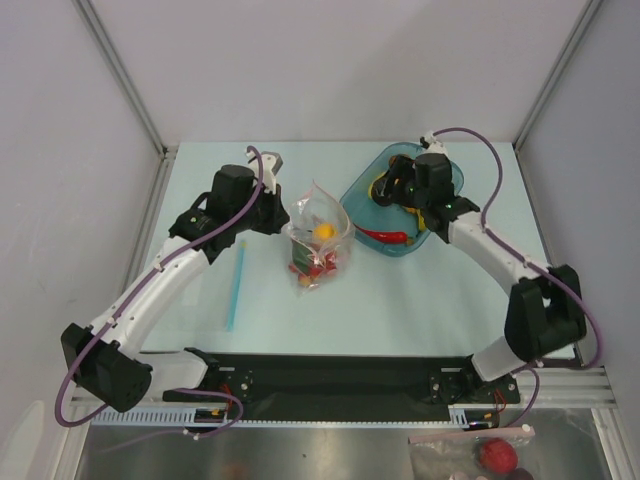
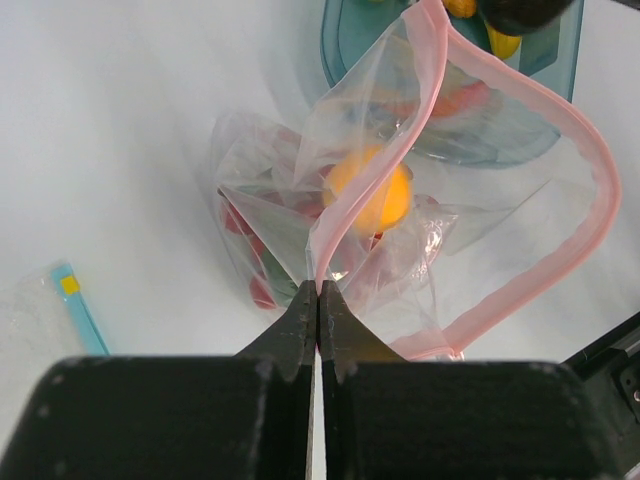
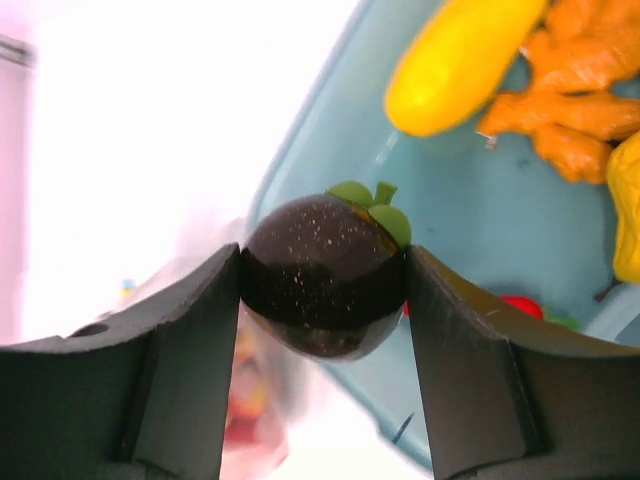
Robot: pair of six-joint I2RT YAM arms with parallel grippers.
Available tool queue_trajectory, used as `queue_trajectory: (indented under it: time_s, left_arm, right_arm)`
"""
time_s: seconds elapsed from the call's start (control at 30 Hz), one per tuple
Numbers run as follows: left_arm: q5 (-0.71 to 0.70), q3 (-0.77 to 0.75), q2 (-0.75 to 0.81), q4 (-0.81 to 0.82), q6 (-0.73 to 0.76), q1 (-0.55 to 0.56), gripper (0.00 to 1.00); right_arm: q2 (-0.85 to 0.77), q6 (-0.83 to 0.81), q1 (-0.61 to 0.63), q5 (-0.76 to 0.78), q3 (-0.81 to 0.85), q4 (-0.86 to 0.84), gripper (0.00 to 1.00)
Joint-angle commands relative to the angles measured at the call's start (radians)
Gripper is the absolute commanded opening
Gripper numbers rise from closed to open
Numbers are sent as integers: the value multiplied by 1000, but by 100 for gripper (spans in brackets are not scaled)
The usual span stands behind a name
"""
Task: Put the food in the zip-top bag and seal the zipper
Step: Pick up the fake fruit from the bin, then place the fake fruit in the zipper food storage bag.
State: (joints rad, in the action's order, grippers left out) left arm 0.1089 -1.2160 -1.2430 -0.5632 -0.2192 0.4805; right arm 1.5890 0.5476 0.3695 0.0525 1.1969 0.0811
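The right arm (image 1: 490,245) bends forward over the teal tray (image 1: 398,152), right claw (image 3: 322,290) clamping the dark mangosteen (image 3: 318,262). The left arm (image 1: 165,275) stretches mid-table, left claw (image 2: 318,300) pinched tight on the zip-top bag (image 1: 318,242) at its pink zipper (image 2: 560,120).

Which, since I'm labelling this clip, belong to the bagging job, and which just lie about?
Job: zip-top bag, pinched by left fingers; its pink zipper; dark mangosteen between right fingers; yellow piece and red chili in tray.
Lying about: light-blue stick; second bag with red ball.
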Motion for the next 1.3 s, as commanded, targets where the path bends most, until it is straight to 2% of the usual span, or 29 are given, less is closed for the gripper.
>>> queue_trajectory:
  time_s: [0.0,0.17,0.2,0.43,0.7,0.87,0.93,0.97,1.0,1.1,1.27]
  left_arm:
    - [12,-24,24,19,-8,-10,0]
    - [18,-25,22,20,-6,-10,0]
    - [18,-25,24,19,-8,-10,0]
    - [28,-24,25,22,-5,-8,0]
    - [60,-19,36,34,-3,-10,0]
    - [84,-17,43,40,-3,-10,1]
    - [109,-10,57,54,-5,-8,0]
    - [121,-5,66,62,-5,-8,0]
    - [135,2,74,78,-6,-10,0]
    - [127,9,93,89,-8,-8,0]
    - [103,4,83,77,-8,-10,0]
  right_arm:
    - [-147,6,32,-74,-62,-58,43]
    - [-378,-58,147,-53,-140,-70,41]
    - [-401,-80,208,-21,-146,-101,41]
    - [-504,-247,414,41,-177,-173,39]
    - [-380,-301,451,55,-117,-167,40]
    - [-209,-327,471,86,21,-89,41]
    - [-163,-331,488,121,91,-29,50]
    - [-117,-328,491,160,111,-9,63]
    - [-100,-309,493,177,130,11,84]
    - [-78,-308,499,202,158,40,94]
    - [-138,-291,505,237,124,19,96]
